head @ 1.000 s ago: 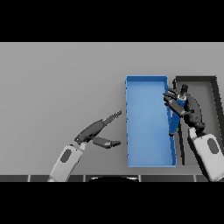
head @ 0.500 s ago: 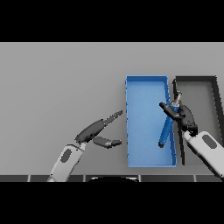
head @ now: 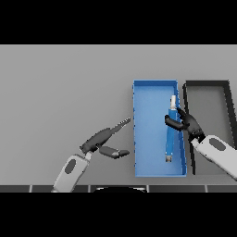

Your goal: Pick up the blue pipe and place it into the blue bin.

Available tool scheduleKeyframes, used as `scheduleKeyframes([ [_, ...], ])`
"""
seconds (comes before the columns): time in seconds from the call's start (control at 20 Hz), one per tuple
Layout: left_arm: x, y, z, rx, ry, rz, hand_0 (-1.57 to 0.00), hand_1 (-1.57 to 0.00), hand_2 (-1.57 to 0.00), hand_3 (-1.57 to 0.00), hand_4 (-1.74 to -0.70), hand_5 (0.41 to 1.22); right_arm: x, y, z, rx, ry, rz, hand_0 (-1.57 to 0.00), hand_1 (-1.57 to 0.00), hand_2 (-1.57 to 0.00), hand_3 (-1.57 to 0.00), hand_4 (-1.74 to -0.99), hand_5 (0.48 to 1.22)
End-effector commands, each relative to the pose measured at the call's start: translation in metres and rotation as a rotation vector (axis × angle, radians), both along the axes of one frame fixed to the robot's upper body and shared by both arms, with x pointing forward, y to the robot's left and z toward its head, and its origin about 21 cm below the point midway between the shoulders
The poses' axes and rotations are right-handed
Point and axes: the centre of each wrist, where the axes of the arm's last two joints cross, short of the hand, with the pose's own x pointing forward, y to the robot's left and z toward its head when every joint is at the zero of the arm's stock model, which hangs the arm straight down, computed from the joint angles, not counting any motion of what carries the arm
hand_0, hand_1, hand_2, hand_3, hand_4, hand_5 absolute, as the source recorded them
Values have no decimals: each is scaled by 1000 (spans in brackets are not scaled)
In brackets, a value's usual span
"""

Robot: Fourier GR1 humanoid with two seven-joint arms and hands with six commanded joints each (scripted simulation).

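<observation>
The blue pipe [head: 170,139], white at its far tip, lies lengthwise inside the blue bin [head: 139,134], close to the bin's right wall. My right hand [head: 189,123] is over that wall, beside the pipe's middle. Its fingers are spread and loose, and one dark digit reaches across the pipe without closing round it. My left hand [head: 98,140] hovers over the table left of the bin, open, with fingers stretched toward the bin's left wall and thumb pointing right.
A black bin [head: 225,111] stands right of the blue bin, with a narrow gap between them; my right forearm crosses its near part. Bare grey table stretches to the left and behind.
My right hand carried the pipe left from the black bin's edge to over the blue bin, then loosened; the pipe now lies flat and straight in the blue bin. The left hand barely moved.
</observation>
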Motion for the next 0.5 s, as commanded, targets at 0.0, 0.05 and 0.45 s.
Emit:
scheduleKeyframes([
  [0.0, -1, 0, -3, 10, 5, 7, 1, 1, 1, 1, -886, 428, 0, 2, -1, -7, -3, -1, -40, -37, -37, -21, -1046, 759],
  [0.05, 1, 1, -2, 6, 3, 13, 1, 1, 1, 1, -887, 429, -2, 5, -2, -12, -2, 6, -32, -29, -29, -17, -1038, 734],
  [0.45, 4, 1, -5, 25, 10, 20, 1, 1, 1, 1, -885, 431, 2, 4, 1, -28, 10, 24, -6, -5, -5, -3, -1022, 658],
])
